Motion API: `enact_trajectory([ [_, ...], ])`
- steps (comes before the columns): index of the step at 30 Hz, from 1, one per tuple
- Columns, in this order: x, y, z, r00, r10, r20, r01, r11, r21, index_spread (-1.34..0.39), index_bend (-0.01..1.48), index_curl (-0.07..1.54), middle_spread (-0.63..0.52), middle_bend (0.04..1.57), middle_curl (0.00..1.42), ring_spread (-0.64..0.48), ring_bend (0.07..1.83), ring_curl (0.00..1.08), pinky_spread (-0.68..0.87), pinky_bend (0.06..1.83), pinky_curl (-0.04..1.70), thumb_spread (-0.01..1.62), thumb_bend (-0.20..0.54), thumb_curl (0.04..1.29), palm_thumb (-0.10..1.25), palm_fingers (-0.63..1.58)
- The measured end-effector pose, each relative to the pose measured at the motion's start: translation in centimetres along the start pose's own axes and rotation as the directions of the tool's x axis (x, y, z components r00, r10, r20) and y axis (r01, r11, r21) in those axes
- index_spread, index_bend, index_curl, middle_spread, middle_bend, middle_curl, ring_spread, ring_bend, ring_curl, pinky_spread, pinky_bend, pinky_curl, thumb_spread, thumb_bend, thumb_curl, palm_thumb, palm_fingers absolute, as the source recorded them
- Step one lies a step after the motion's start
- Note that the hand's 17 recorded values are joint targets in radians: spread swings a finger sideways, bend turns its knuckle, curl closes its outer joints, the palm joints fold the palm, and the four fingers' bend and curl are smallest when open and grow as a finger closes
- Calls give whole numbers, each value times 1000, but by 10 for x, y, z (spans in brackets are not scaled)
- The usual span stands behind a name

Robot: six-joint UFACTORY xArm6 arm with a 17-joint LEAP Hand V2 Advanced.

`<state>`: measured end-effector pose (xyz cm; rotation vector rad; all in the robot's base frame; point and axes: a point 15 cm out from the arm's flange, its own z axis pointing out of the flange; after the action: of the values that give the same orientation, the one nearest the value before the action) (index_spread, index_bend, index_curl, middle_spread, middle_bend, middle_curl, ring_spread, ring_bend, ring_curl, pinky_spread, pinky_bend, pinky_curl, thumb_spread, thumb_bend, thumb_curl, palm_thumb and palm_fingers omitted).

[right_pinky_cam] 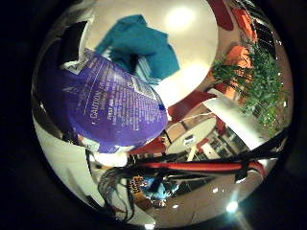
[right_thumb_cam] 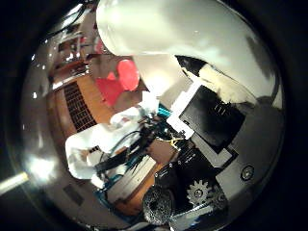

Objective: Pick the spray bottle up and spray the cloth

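Although it fills much of the little finger side view, the spray bottle shows only its purple labelled body; its nozzle and trigger are out of sight. It sits close against the palm of the robot hand, whose white and black parts crowd the thumb side view, a pale rounded shape pressed right up to that lens. Whether the fingers curl round the bottle I cannot tell. Beyond the bottle, toward twelve o'clock, the teal cloth lies crumpled on the white worktop, its near edge hidden behind the bottle.
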<state>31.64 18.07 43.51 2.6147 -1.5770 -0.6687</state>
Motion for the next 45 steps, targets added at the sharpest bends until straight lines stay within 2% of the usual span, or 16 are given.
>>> enact_trajectory([
  [5, -65, -41, -29, 974, -110, 200, 60, 969, 241, -195, 1163, 705, -91, 1365, 609, -151, 1462, 569, -219, 1008, 1286, 1147, -9, 713, 989, 1203],
  [11, -97, -79, -6, 916, -174, 361, 30, 928, 371, -194, 1162, 704, -91, 1365, 609, -149, 1463, 568, -219, 1008, 1286, 1142, -10, 715, 1000, 1204],
  [16, -106, -108, 28, 854, -259, 451, 14, 878, 478, -195, 1163, 705, -91, 1365, 609, -149, 1463, 567, -220, 1008, 1286, 1138, -10, 717, 1001, 1203],
  [21, -118, -125, 60, 762, -346, 548, -8, 840, 543, -195, 1164, 706, -90, 1363, 607, -149, 1465, 567, -221, 1003, 1287, 1137, -10, 718, 1001, 1201],
  [26, -118, -149, 93, 711, -424, 561, 4, 800, 600, -195, 1163, 706, -87, 1363, 605, -149, 1465, 566, -224, 1004, 1289, 1140, -10, 719, 998, 1202],
  [33, -109, -176, 130, 686, -472, 553, 28, 777, 629, -188, 1164, 707, -73, 1365, 604, -149, 1465, 566, -226, 999, 1291, 1144, -10, 720, 997, 1202],
  [45, -94, -190, 164, 695, -425, 579, 6, 810, 587, -182, 1161, 706, -72, 1363, 602, -149, 1463, 565, -226, 1003, 1280, 1138, -15, 719, 952, 1205],
])
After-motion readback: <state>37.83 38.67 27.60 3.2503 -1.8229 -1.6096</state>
